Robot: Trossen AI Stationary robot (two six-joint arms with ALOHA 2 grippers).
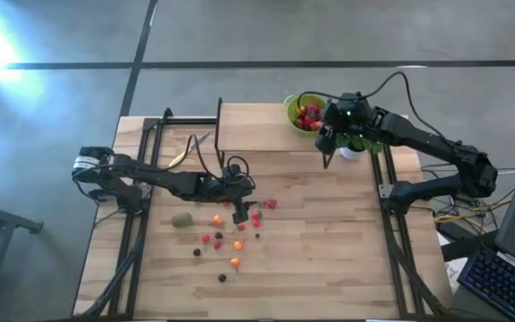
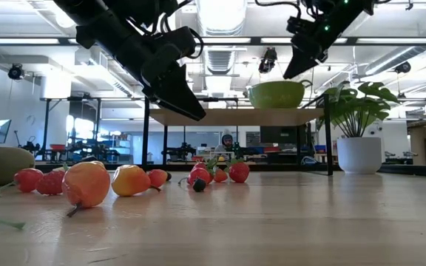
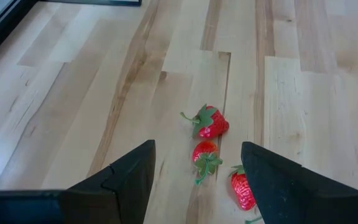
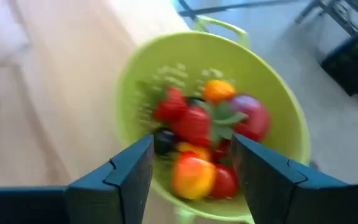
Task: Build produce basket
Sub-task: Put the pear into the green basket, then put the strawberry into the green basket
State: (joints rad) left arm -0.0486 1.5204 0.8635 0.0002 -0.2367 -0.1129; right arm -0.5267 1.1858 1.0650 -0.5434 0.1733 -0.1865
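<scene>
Your lime-green produce basket (image 4: 278, 112), red strawberries (image 3: 211, 122) you see on pale striped wood table (image 3: 73, 81), white pot (image 2: 359, 155).

Two dark jointed arms — black cables looped along links. Left arm (image 1: 164, 182): silver band near base. Right arm (image 1: 427, 148): green light on wrist. Fingers (image 3: 126, 183) black, wedge-shaped, angular — matte.

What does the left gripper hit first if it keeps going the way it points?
Probably the middle strawberry, lying between the open left gripper fingers; otherwise bare wooden table. Depth is hard to judge.
</scene>
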